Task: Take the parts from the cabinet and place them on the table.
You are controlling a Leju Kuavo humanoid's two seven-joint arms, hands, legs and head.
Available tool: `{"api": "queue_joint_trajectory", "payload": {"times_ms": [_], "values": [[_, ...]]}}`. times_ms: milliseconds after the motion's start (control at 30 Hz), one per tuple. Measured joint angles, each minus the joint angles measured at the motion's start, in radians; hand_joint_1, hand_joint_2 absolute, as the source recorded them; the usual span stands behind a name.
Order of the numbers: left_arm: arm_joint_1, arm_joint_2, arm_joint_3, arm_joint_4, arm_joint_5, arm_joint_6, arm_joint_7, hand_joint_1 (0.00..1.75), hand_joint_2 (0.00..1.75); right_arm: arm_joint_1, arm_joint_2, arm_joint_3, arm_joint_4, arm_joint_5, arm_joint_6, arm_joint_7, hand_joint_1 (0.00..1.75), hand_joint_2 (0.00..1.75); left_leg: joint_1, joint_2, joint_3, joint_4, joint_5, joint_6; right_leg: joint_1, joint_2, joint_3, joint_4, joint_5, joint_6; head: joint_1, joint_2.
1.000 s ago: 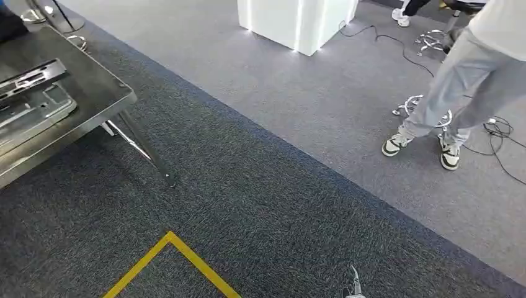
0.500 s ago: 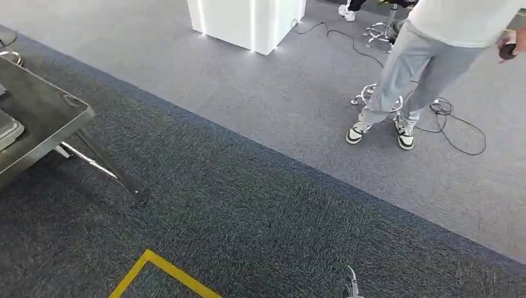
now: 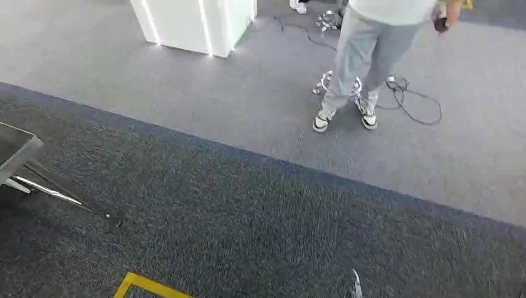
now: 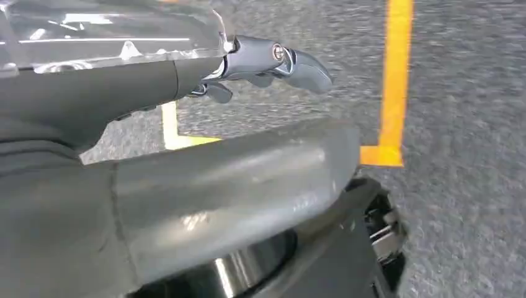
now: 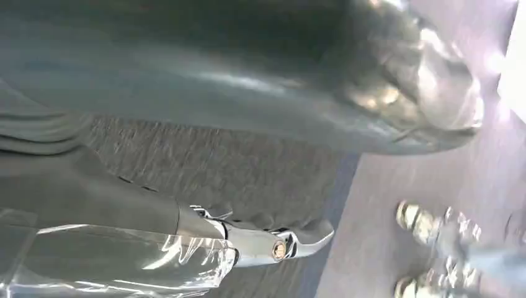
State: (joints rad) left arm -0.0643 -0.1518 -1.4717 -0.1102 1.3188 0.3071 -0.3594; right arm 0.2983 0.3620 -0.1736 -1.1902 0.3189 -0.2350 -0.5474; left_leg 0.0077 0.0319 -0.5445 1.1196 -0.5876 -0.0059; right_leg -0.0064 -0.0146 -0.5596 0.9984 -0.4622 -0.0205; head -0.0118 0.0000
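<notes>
Beside the bench (image 3: 15, 152) corner, both arms hang over grey carpet. The left hand (image 4: 260, 62) and right hand (image 5: 267, 239) carry nothing, fingers loosely extended. I see neither parts nor cabinet. It looks like the walk towards the cabinet; next it needs to find it, minding the person (image 3: 366, 56) nearby.

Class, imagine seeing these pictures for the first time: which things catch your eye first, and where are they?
A person in grey trousers and white trainers stands on the light grey carpet at the top right of the head view, cables trailing by their feet. A glowing white block stands to the person's left. A metal table corner juts in at the left edge, over the darker carpet.
</notes>
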Motion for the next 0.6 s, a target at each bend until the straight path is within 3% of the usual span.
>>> {"api": "queue_joint_trajectory", "payload": {"times_ms": [67, 100, 133, 167, 200, 233, 267, 300, 400, 433, 467, 500, 567, 600], "values": [[0.003, 0.0, 0.0, 0.0, 0.0, 0.0, 0.0, 0.0, 0.0, -0.001, 0.0, 0.0, 0.0, 0.0, 0.001, 0.0, 0.0, 0.0, 0.002, -0.023, -0.073, 0.158, -0.066, -0.004, 0.002, 0.024, -0.001, 0.001, 0.001, -0.003, -0.002, 0.0], [0.005, 0.001, 0.0, 0.0, 0.001, 0.0, 0.0, 0.0, 0.0, 0.0, 0.0, -0.001, 0.001, -0.001, 0.001, 0.0, 0.0, 0.0, 0.002, -0.024, -0.099, 0.206, -0.07, -0.006, 0.003, 0.039, -0.001, 0.002, 0.001, -0.003, -0.002, 0.0], [0.006, 0.001, 0.0, 0.0, 0.001, 0.0, 0.0, 0.0, 0.0, 0.0, 0.0, -0.002, 0.002, -0.001, 0.001, 0.0, 0.0, 0.0, 0.002, -0.025, -0.099, 0.197, -0.05, -0.006, 0.003, 0.053, 0.0, 0.003, 0.001, -0.003, -0.001, 0.0], [0.006, 0.001, 0.0, 0.0, 0.001, 0.001, 0.001, 0.0, 0.0, 0.0, 0.0, -0.003, 0.002, -0.001, 0.001, 0.0, 0.0, 0.0, 0.003, -0.026, -0.078, 0.14, -0.004, -0.004, 0.003, 0.068, 0.001, 0.006, 0.0, -0.002, -0.002, 0.0], [0.005, 0.001, 0.0, 0.0, 0.001, 0.001, 0.002, 0.0, 0.0, 0.0, 0.0, -0.003, 0.002, -0.001, 0.001, 0.0, 0.0, 0.0, 0.005, -0.033, -0.044, 0.058, 0.046, -0.003, 0.002, 0.082, 0.002, 0.009, -0.001, -0.001, -0.002, 0.0], [0.004, 0.001, 0.0, 0.0, 0.001, 0.001, 0.002, 0.0, 0.0, 0.0, 0.0, -0.003, 0.002, -0.001, 0.001, 0.0, 0.0, 0.0, 0.008, -0.058, -0.007, -0.03, 0.092, -0.001, 0.001, 0.094, 0.002, 0.012, -0.003, 0.002, -0.002, 0.0], [0.006, 0.001, -0.001, 0.0, 0.001, 0.002, 0.002, 0.0, 0.0, -0.001, 0.0, -0.003, 0.002, -0.001, 0.001, 0.0, 0.0, 0.0, 0.011, -0.109, 0.012, -0.078, 0.09, 0.002, 0.002, 0.103, -0.002, 0.017, -0.005, 0.007, -0.001, 0.0], [0.005, 0.001, -0.001, 0.0, 0.001, 0.002, 0.003, 0.0, 0.0, -0.003, 0.001, -0.003, 0.002, -0.001, 0.001, 0.001, 0.0, 0.0, 0.01, -0.112, 0.01, -0.093, 0.089, 0.004, 0.005, 0.117, -0.01, 0.026, -0.006, 0.014, -0.001, 0.0], [0.002, 0.001, -0.001, 0.0, 0.001, 0.002, 0.006, 0.0, 0.0, 0.001, 0.001, -0.005, 0.002, -0.001, -0.001, 0.001, 0.0, 0.0, 0.003, -0.084, 0.013, -0.091, 0.095, 0.022, -0.001, 0.144, -0.021, 0.017, 0.006, 0.037, 0.0, 0.0], [0.002, 0.001, -0.001, 0.0, 0.001, 0.002, 0.007, 0.0, 0.0, 0.002, 0.0, -0.006, 0.002, -0.001, -0.002, 0.001, 0.0, 0.0, 0.011, -0.07, 0.014, -0.103, 0.104, 0.035, -0.001, 0.133, -0.021, 0.024, 0.0, 0.039, 0.001, 0.0], [0.001, 0.002, -0.001, 0.0, 0.001, 0.002, 0.008, 0.0, 0.0, 0.002, 0.0, -0.006, 0.002, -0.001, -0.004, 0.001, 0.0, 0.0, 0.009, -0.059, 0.016, -0.108, 0.107, 0.04, 0.002, 0.079, -0.029, 0.046, -0.02, 0.041, 0.002, 0.0], [0.002, 0.002, -0.001, 0.0, 0.001, 0.002, 0.009, 0.0, 0.0, 0.0, 0.0, -0.007, 0.002, -0.001, -0.005, 0.001, 0.0, 0.0, 0.007, -0.047, 0.015, -0.11, 0.109, 0.046, 0.003, 0.045, -0.056, 0.099, -0.058, 0.046, 0.009, 0.0], [0.007, 0.002, -0.001, 0.0, -0.001, 0.004, 0.012, 0.0, 0.0, -0.002, 0.0, -0.006, 0.002, -0.001, -0.006, 0.001, 0.0, 0.0, 0.003, -0.016, 0.011, -0.109, 0.108, 0.048, -0.002, 0.026, -0.138, 0.268, -0.139, 0.054, 0.01, 0.0], [0.007, 0.003, -0.002, 0.0, -0.002, 0.006, 0.015, 0.0, 0.0, 0.0, 0.0, -0.006, 0.002, -0.001, -0.006, 0.001, 0.0, 0.0, 0.001, -0.002, 0.009, -0.109, 0.107, 0.048, -0.004, 0.025, -0.162, 0.318, -0.151, 0.057, 0.009, 0.0]]}}
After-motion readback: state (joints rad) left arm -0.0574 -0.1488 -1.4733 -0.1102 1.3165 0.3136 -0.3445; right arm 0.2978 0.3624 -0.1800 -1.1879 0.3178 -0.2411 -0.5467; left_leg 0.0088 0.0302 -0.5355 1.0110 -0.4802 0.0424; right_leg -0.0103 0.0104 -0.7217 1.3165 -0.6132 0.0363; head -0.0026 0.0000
